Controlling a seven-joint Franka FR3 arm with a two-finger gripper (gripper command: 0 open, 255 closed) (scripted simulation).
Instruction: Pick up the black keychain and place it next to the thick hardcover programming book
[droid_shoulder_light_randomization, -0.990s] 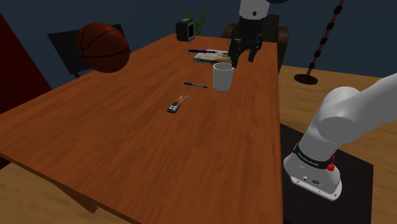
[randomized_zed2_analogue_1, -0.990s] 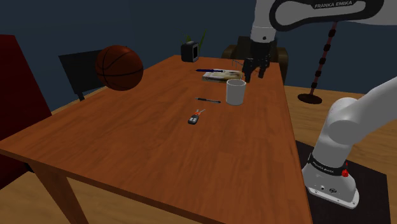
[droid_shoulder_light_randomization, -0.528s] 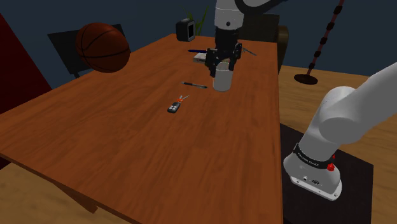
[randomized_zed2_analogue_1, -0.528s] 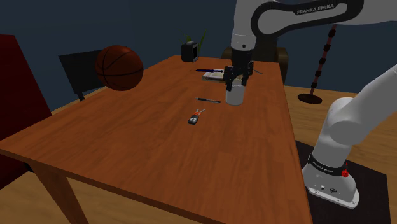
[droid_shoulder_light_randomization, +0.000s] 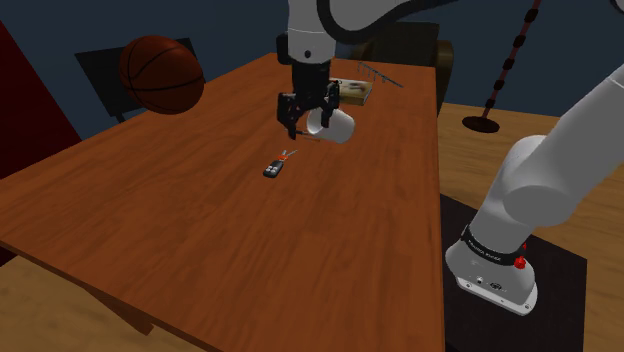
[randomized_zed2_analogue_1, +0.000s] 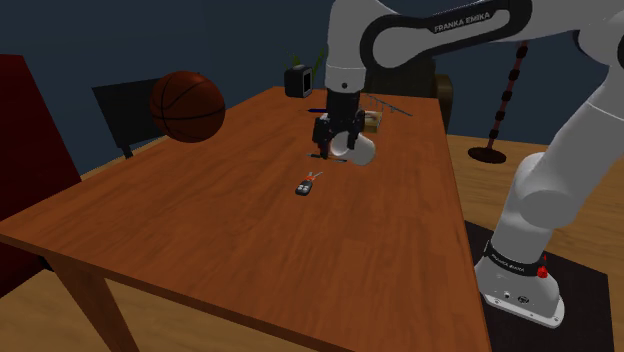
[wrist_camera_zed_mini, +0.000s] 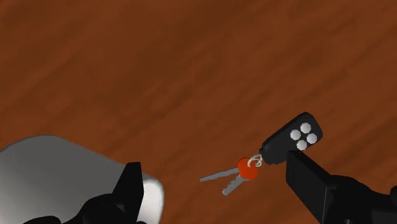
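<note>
**Approach to black keychain (droid_shoulder_light_randomization: 275, 167), hand (droid_shoulder_light_randomization: 305, 125) empty**

Step, as judged: closing in before the pick, nothing lifted yet. Hovering over the table (droid_shoulder_light_randomization: 200, 240) with fingers spread wide, gripping nothing. Lying flat on the wood almost under the hand, well apart from the book (droid_shoulder_light_randomization: 355, 92) at the far end. From the wrist: black fob (wrist_camera_zed_mini: 291, 138) close by one finger (wrist_camera_zed_mini: 312, 184), red-headed keys (wrist_camera_zed_mini: 238, 173) in the gap, untouched. White mug (droid_shoulder_light_randomization: 337, 124) tipped over, hard by the other finger; contact impossible to tell. Next, probably: centre on the fob, drop to the wood, close across its narrow side, lift, carry toward the book. Worth minding the mug.
</note>
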